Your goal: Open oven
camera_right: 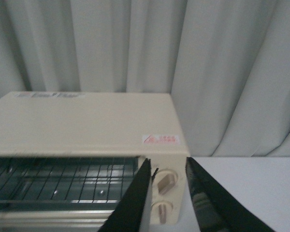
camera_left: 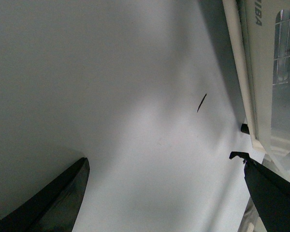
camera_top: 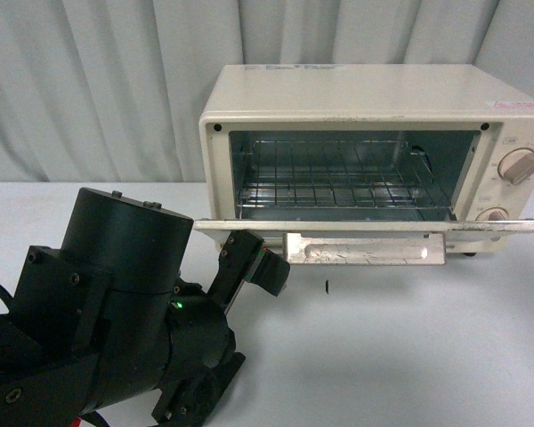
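Note:
The cream oven (camera_top: 356, 89) stands at the back right of the white table. Its door (camera_top: 365, 226) lies folded down flat, with the beige bar handle (camera_top: 365, 249) at its front edge. The wire rack (camera_top: 338, 182) shows inside, and two round knobs (camera_top: 520, 165) sit on the right. My left gripper (camera_top: 256, 258) is open and empty, just below the door's left front corner. In the left wrist view it (camera_left: 160, 159) hangs over bare table beside the door (camera_left: 261, 72). My right gripper (camera_right: 167, 162) is partly open and empty, away from the oven (camera_right: 87, 121), its fingers framing the knobs (camera_right: 165, 182).
A small dark mark (camera_top: 326, 286) lies on the white table (camera_top: 409, 356) in front of the handle; it also shows in the left wrist view (camera_left: 201, 102). A pale curtain (camera_top: 98, 80) hangs behind. My left arm's black body fills the lower left.

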Robot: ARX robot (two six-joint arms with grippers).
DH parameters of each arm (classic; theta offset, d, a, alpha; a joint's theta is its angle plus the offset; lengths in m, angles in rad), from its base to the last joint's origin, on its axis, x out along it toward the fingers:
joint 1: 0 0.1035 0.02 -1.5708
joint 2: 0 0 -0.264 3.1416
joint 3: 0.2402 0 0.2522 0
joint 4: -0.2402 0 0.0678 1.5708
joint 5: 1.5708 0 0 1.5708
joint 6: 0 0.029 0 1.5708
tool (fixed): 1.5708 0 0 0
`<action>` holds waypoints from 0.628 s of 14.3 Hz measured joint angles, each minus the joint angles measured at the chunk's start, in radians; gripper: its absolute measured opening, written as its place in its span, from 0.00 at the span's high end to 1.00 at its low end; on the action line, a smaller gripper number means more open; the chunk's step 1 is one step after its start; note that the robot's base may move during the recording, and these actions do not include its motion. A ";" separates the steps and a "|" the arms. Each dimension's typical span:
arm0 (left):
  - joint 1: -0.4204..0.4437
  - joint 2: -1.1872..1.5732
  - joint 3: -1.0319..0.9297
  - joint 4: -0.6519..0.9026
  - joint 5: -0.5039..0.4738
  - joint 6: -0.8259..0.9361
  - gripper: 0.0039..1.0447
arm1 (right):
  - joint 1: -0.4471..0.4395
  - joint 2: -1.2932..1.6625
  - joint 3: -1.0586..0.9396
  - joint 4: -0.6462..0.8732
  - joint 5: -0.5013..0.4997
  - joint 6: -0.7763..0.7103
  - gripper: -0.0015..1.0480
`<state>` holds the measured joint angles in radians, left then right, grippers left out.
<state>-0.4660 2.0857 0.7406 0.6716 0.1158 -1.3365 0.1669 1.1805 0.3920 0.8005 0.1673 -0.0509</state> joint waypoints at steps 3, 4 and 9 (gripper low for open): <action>0.000 0.000 0.000 0.000 0.008 0.000 0.06 | -0.042 -0.090 -0.118 0.001 -0.038 0.027 0.98; 0.000 0.000 0.000 -0.001 0.004 0.000 0.06 | -0.059 -0.145 -0.159 0.000 -0.051 0.031 0.98; 0.000 0.000 0.000 0.000 0.004 0.000 0.06 | -0.155 -0.320 -0.272 -0.071 -0.157 0.034 0.98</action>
<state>-0.4660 2.0857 0.7406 0.6712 0.1200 -1.3369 0.0116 0.8600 0.1204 0.7300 0.0105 -0.0174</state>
